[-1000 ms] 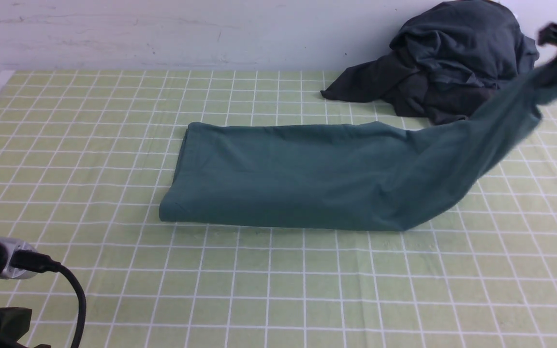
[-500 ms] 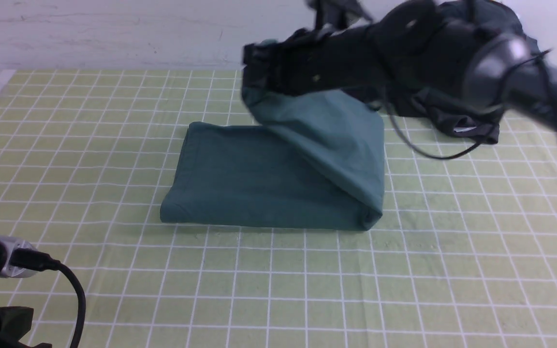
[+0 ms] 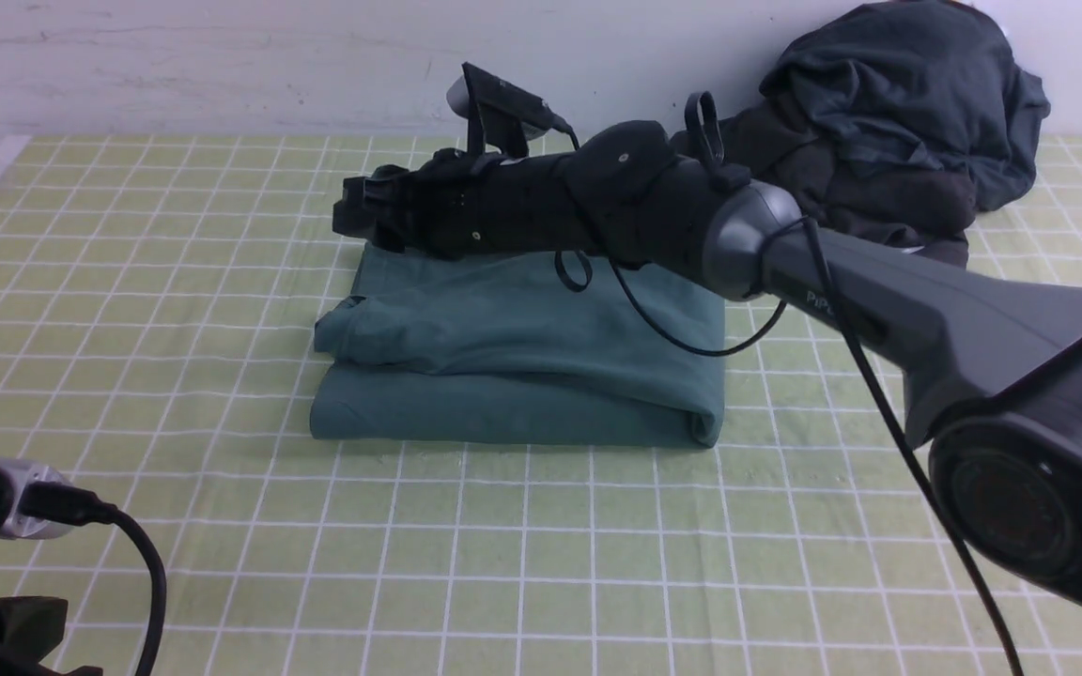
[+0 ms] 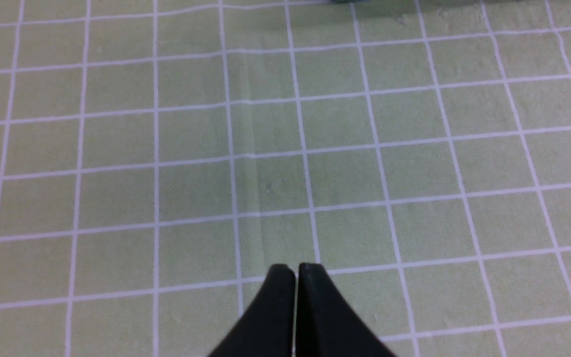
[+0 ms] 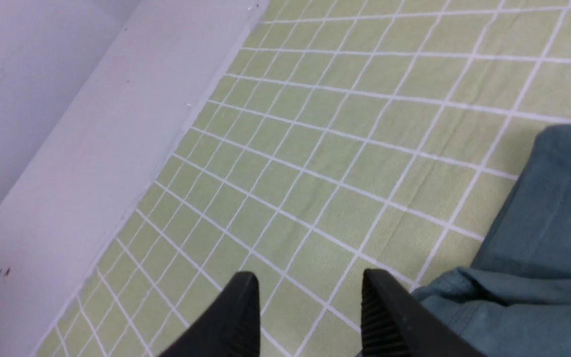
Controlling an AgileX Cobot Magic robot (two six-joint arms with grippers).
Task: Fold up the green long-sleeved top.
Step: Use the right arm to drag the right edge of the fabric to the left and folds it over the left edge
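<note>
Centre-frame, my right gripper hangs parted, empty, just off the left end of the crosswise green long-sleeved top; left gripper, pinched together, seems nearer me.

Right gripper jaws apart above checked cloth, green long-sleeved top rumpled edge beside one finger, pale ledge beyond

front: high at near edge, facing far wall over checked cloth | left wrist: close, looking down on cloth | right wrist: close, slanting toward left edge; shares left end of green top with front
</note>
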